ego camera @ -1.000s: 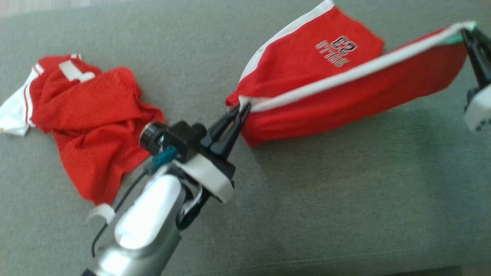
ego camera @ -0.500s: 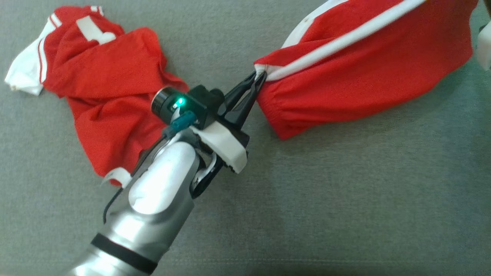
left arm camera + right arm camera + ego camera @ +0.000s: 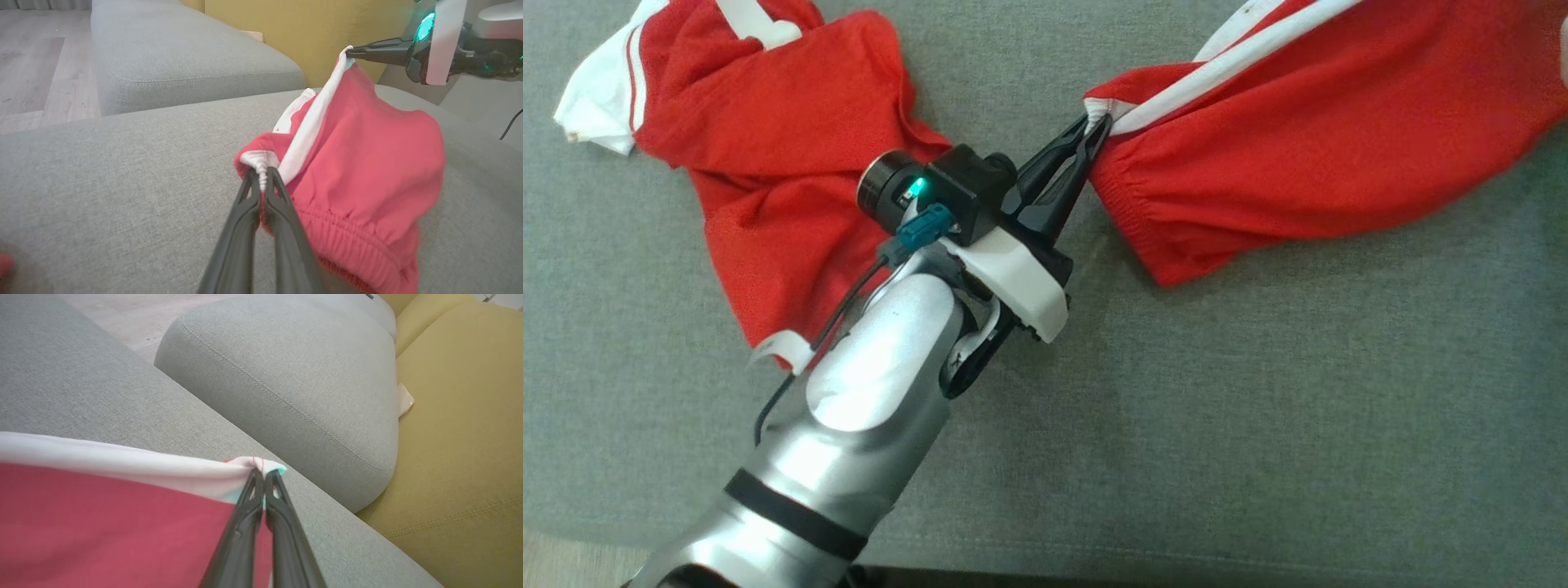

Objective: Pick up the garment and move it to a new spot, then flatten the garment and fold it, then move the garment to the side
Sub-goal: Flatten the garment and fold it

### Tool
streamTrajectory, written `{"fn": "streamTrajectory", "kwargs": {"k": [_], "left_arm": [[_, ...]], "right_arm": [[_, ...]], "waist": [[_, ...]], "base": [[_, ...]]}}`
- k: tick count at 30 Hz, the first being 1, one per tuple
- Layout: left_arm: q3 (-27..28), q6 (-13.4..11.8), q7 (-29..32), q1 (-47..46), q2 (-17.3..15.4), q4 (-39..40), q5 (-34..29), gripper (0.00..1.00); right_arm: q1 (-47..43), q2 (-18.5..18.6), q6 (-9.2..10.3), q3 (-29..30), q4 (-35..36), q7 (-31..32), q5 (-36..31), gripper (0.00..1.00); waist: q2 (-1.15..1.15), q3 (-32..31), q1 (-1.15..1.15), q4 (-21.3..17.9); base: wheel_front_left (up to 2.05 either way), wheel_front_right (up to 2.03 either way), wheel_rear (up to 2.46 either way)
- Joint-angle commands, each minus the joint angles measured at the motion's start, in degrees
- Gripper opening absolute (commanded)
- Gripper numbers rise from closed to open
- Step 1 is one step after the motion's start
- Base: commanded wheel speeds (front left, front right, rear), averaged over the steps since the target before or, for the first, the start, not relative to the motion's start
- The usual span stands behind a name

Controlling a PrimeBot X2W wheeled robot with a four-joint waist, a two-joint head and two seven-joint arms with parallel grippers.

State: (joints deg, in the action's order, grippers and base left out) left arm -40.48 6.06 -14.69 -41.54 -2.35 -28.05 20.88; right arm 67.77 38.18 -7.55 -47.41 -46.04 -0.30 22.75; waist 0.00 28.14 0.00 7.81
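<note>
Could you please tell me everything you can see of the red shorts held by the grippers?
The shorts are red knit fabric with a white stripe along one edge and a gathered elastic waistband. They hang stretched between the left gripper, shut on one corner, and the right gripper, shut on the stripe's other end. The cloth sags toward the grey cushion; whether it touches is unclear.

Tips the head camera down toward the near edge of the sofa [image 3: 1258, 425]. Sets the crumpled jersey [image 3: 768, 139] and the stretched shorts [image 3: 1323, 139] higher in the head view. Brings in more left forearm [image 3: 849, 425] and a strip of floor [image 3: 556, 567] past that edge.
</note>
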Motion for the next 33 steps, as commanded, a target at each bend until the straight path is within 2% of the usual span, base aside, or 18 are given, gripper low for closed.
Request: {"fn": "streamTrajectory", "kwargs": {"k": [1, 3, 4, 5, 6, 13, 21, 28, 33], "left_arm": [[0.8, -0.6, -0.3, -2.1, -0.5, 1.7, 0.6, 0.0], [0.3, -1.0, -0.3, -2.4, -0.5, 1.3, 1.0, 0.0], [0.1, -1.2, -0.3, -2.6, -0.5, 1.2, 1.2, 0.18], [0.0, -1.5, -0.3, -2.7, -0.5, 0.9, 1.3, 0.65], [-0.1, -1.7, -0.3, -2.9, -0.5, 0.6, 1.4, 1.0], [1.1, -2.7, -0.3, -2.4, -0.5, -0.6, 1.4, 1.0], [7.1, -3.4, -0.3, 0.8, -1.0, 1.4, 0.5, 1.0], [15.3, -4.0, -0.3, 6.2, -1.9, 7.6, -0.7, 1.0], [19.9, -3.9, -0.3, 10.8, -2.1, 11.8, -2.2, 1.0]], "right_arm": [[1.4, 0.0, 0.06, -1.2, -0.4, -1.1, 0.9, 0.0], [2.3, -0.3, 0.06, -2.6, -2.2, -1.3, 1.8, 0.0], [2.7, -0.5, 0.06, -3.3, -3.0, -1.7, 2.1, 0.27], [3.0, -0.9, 0.06, -3.5, -4.0, -1.7, 2.8, 1.0], [3.2, -1.2, 0.06, -4.0, -4.9, -1.7, 3.5, 1.0], [3.0, -3.4, 0.06, -5.3, -8.9, -5.3, 8.2, 1.0], [-0.1, -5.0, 0.06, -1.2, -9.5, -12.3, 15.3, 1.0], [-6.3, -6.7, 0.06, 5.2, -4.5, -14.6, 19.4, 1.0], [-13.8, -8.3, 0.06, 14.0, 2.9, -14.7, 19.1, 1.0]], "waist": [[0.0, 0.6, 0.0, 0.4], [0.0, 0.9, 0.0, 0.6], [0.0, 1.0, 0.0, 0.6], [0.0, 1.1, 0.0, 0.6], [0.0, 1.1, 0.0, 0.6], [0.0, -0.9, 0.0, -1.0], [0.0, -5.7, 0.0, -3.8], [0.0, -10.9, 0.0, -7.0], [0.0, -14.0, 0.0, -8.9]], "base": [[0.0, 0.0, 0.0], [0.0, 0.0, 0.0], [0.0, 0.0, 0.0], [0.0, 0.0, 0.0], [0.0, 0.0, 0.0], [0.0, 0.0, 0.0], [0.0, 0.0, 0.0], [0.0, 0.0, 0.0], [0.0, 0.0, 0.0]]}}
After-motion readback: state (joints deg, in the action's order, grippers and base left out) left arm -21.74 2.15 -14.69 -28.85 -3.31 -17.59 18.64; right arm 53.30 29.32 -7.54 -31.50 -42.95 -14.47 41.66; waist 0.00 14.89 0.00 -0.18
